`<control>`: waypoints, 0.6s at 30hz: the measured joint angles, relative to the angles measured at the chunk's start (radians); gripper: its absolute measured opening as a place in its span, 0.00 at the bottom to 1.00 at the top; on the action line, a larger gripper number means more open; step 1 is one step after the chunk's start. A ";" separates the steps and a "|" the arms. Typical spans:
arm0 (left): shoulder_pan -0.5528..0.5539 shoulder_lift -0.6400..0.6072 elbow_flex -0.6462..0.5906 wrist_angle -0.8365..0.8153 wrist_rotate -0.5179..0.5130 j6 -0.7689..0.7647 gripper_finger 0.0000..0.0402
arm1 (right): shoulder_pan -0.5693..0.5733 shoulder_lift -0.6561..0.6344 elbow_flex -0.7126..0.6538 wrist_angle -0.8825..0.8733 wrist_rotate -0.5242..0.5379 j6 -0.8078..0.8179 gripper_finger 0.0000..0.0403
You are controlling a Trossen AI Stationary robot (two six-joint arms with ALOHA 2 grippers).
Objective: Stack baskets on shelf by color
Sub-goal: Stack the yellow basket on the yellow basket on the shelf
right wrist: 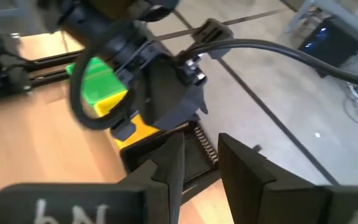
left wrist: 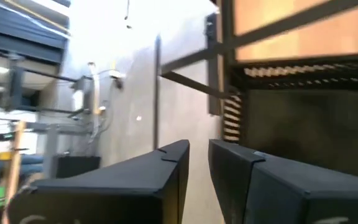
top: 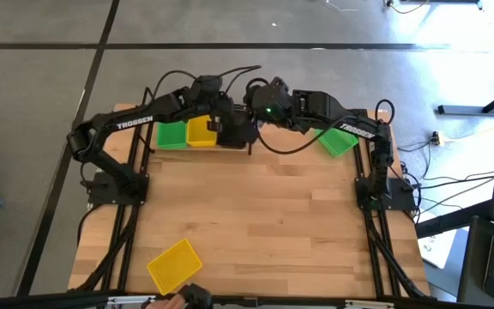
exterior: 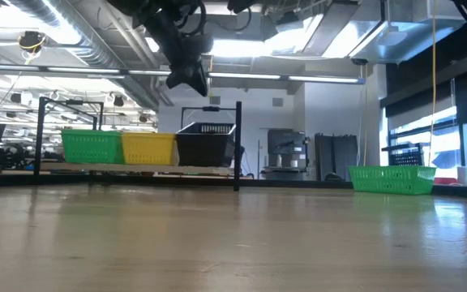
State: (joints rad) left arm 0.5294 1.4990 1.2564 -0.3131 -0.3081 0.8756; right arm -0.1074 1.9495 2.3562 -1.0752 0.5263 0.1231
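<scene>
On the shelf (exterior: 71, 167) at the table's far left, a green basket (top: 171, 135), a yellow basket (top: 201, 132) and a black basket (top: 234, 135) stand side by side on their bases. My left gripper (left wrist: 197, 149) hangs above the black basket (exterior: 205, 144), narrowly open and holding nothing; it also shows in the low view (exterior: 186, 71). My right gripper (right wrist: 201, 146) hovers just right of it, open and holding nothing. Another green basket (top: 339, 140) rests on the table under my right arm. A second yellow basket (top: 174, 264) lies near the table's near-left edge.
The shelf's black posts (exterior: 237, 146) and rods stand around the three baskets. Both arms crowd together above the shelf's right end. The tabletop's middle (top: 264, 206) is bare wood. Cables loop over the arms at the far edge.
</scene>
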 joint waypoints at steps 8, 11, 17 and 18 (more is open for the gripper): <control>-0.066 -0.012 0.002 0.049 -0.201 -0.026 0.14 | 0.000 -0.006 -0.001 -0.005 0.030 -0.027 0.24; -0.086 -0.049 0.001 0.005 -0.250 -0.129 0.14 | -0.003 -0.035 -0.001 -0.024 0.030 -0.028 0.24; -0.137 -0.155 0.003 -0.161 -0.249 -0.405 0.14 | -0.035 -0.096 0.000 -0.136 0.053 -0.027 0.24; -0.147 -0.180 0.003 -0.201 -0.250 -0.446 0.14 | -0.044 -0.102 0.000 -0.159 0.057 -0.022 0.24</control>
State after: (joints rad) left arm 0.3822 1.3193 1.2598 -0.5146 -0.5579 0.4292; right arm -0.1510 1.8478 2.3562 -1.2340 0.5831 0.1006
